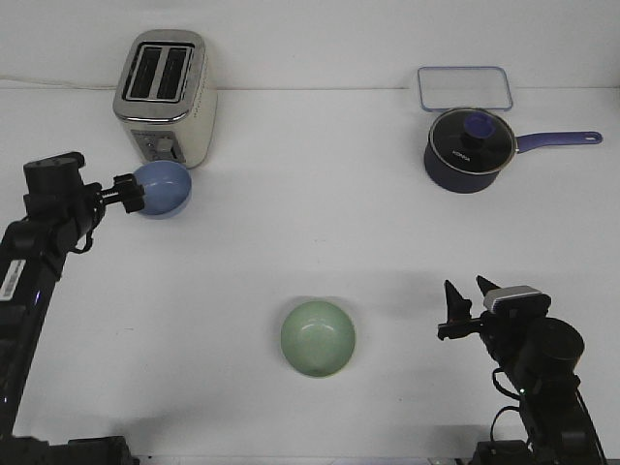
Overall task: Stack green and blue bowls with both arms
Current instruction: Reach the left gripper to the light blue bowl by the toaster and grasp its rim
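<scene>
White desk (320, 194) runs from the near edge to a pale far wall, matte and evenly lit, so every colour on it reads cleanly for me.

On the left, my left tool (136, 193) is open at the near-left rim of the blue bowl (167, 189). The bowl looks tipped, its hollow partly turned toward me, and I cannot tell whether it is clear of the desk or resting on it. Pinching the rim makes sense to me: a thin lip is the only part narrow fingers can bite on a smooth round bowl. Just behind it stands a cream and chrome toaster (167, 97), close enough that I would mind it when swinging out.

On the right, my right tool (467, 305) has its pointed fingers apart, holding nothing, aimed left toward the green bowl (318, 338). That bowl sits upright near the middle of the near desk, well apart from the blue one, mouth up and ready to receive. I judge the stacking not yet done.

Far right, a dark saucepan (467, 148) with a glass lid and a clear tray (465, 88) lie out of my way.
</scene>
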